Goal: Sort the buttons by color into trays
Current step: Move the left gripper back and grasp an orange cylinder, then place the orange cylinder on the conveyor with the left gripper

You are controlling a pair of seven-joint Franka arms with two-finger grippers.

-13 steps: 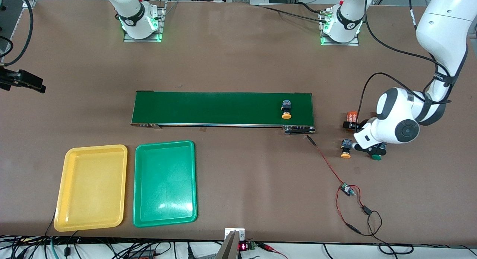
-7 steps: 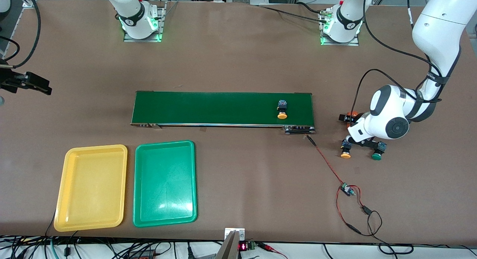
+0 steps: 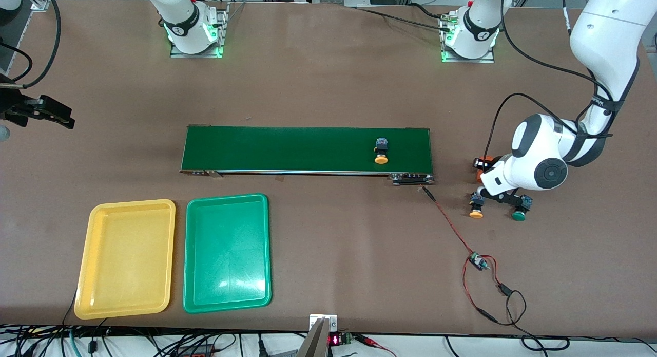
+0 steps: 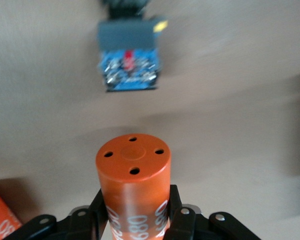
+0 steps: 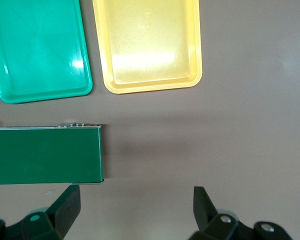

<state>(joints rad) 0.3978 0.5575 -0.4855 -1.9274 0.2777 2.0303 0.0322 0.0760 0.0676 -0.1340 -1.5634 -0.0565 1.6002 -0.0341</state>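
Note:
One orange-yellow button lies on the dark green conveyor belt. Another orange-yellow button and a green button lie on the table under the left arm's wrist. The other green button is hidden. My left gripper is shut on an orange cylinder with white print, low over the table past the belt's end. A button's blue body shows just ahead of it. My right gripper is open and empty over the table's end. The yellow tray and green tray are empty.
A second orange cylinder lies beside the held one. A tiny circuit board with red and black wires lies nearer the camera than the buttons. The trays and the belt's end show in the right wrist view.
The orange-yellow button on the belt has travelled toward the right arm's end. My left hand has shifted a little over the two table buttons. My right gripper has drifted slightly.

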